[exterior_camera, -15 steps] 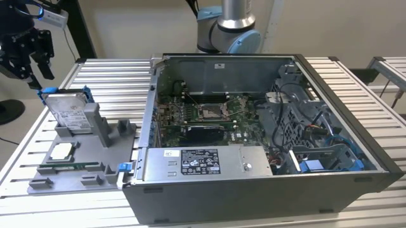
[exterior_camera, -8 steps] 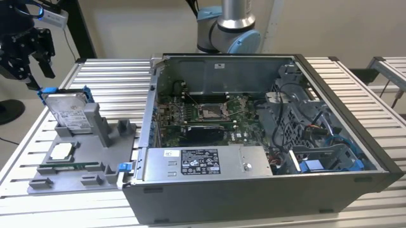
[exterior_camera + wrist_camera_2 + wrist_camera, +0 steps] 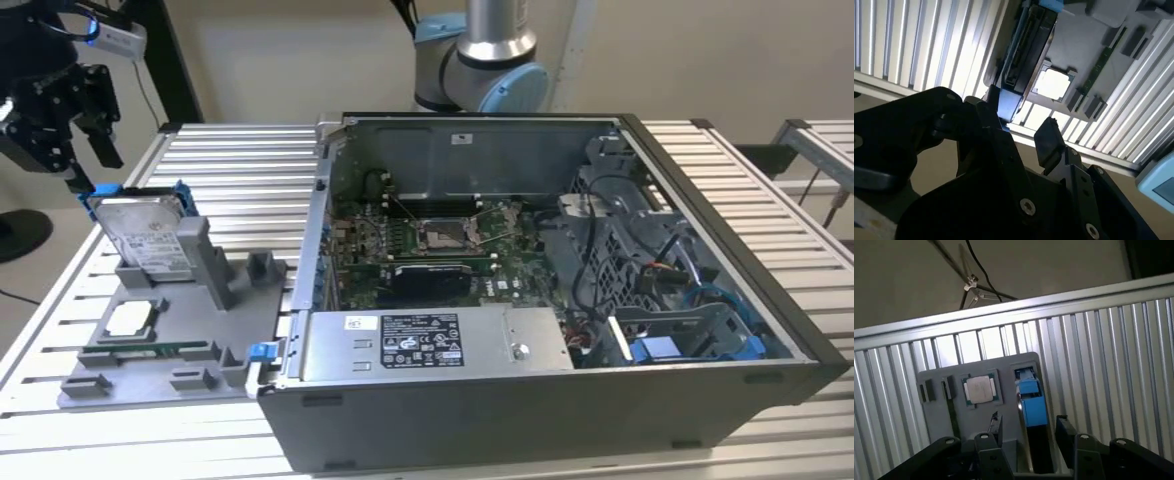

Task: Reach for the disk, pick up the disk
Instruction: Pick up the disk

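The disk point(image 3: 144, 238) is a silver hard drive with a white label and a blue frame. It stands upright in a slot at the far end of the grey fixture point(image 3: 200, 300), on the exterior view's left. My black gripper point(image 3: 83, 158) hangs open just above and beside the disk's top corner, holding nothing. In the first wrist view the blue-framed edge of the disk point(image 3: 1032, 405) lies between the two fingertips point(image 3: 995, 426) of the gripper point(image 3: 1029, 432). The second wrist view has the disk point(image 3: 1026, 50) edge-on beyond the open gripper point(image 3: 1024, 125).
A square processor chip point(image 3: 130, 318) and a green memory stick point(image 3: 147, 350) lie on the same fixture. An open computer case point(image 3: 534, 280) stands to the exterior view's right on the slatted metal table point(image 3: 240, 150). The table's edge point(image 3: 1004, 310) is close beside the fixture.
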You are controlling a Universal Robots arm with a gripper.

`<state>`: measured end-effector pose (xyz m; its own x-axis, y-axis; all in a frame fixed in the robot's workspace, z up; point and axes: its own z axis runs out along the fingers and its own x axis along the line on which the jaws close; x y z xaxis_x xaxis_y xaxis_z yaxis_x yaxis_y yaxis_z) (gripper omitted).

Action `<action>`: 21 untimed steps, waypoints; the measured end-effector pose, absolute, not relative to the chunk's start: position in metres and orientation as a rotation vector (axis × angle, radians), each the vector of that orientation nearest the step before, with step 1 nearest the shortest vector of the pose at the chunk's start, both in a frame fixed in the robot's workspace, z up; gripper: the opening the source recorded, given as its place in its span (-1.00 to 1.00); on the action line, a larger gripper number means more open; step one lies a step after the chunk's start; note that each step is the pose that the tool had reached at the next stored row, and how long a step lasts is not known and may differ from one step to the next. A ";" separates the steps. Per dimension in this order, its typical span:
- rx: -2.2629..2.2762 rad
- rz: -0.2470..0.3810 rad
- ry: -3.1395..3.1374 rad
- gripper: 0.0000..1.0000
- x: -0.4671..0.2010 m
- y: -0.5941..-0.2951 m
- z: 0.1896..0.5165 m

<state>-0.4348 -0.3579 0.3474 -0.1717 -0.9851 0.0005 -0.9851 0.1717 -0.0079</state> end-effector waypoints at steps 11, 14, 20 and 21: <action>-2.025 -0.020 2.381 1.00 -0.440 -0.357 0.328; -2.028 -0.018 2.378 1.00 -0.440 -0.356 0.323; -2.047 -0.014 2.358 1.00 -0.440 -0.355 0.316; -2.052 -0.014 2.354 1.00 -0.440 -0.355 0.314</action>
